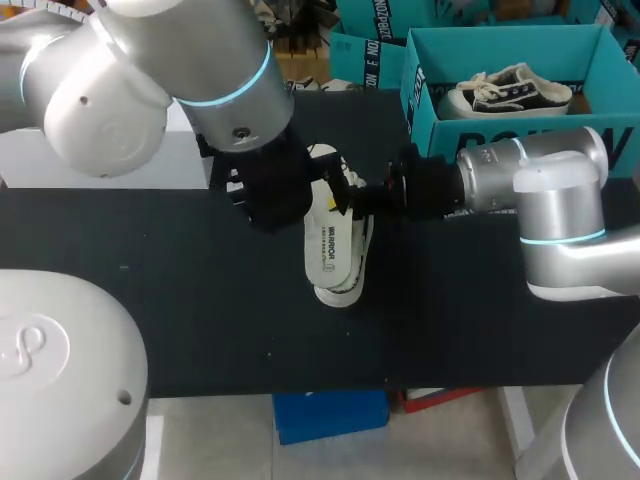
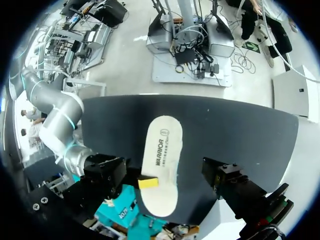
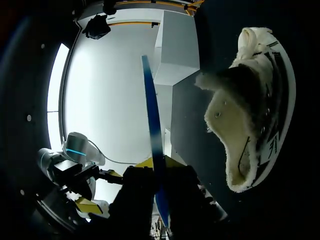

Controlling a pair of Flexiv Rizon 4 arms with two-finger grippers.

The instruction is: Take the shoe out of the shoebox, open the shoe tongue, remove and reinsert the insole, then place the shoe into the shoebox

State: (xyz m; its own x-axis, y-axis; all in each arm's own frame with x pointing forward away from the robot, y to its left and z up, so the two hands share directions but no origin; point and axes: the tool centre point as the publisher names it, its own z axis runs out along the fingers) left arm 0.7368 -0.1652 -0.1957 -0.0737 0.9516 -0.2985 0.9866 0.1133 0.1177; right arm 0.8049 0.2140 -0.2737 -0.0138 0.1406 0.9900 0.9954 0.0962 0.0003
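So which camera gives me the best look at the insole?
The left wrist view: the insole faces it flat, nearly whole. The head view has it partly behind the left arm, over the shoe; the right wrist view sees only its thin edge.

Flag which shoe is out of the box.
The shoe lying on the black table, with the white insole held over it. The other shoe sits inside the teal shoebox at the far right.
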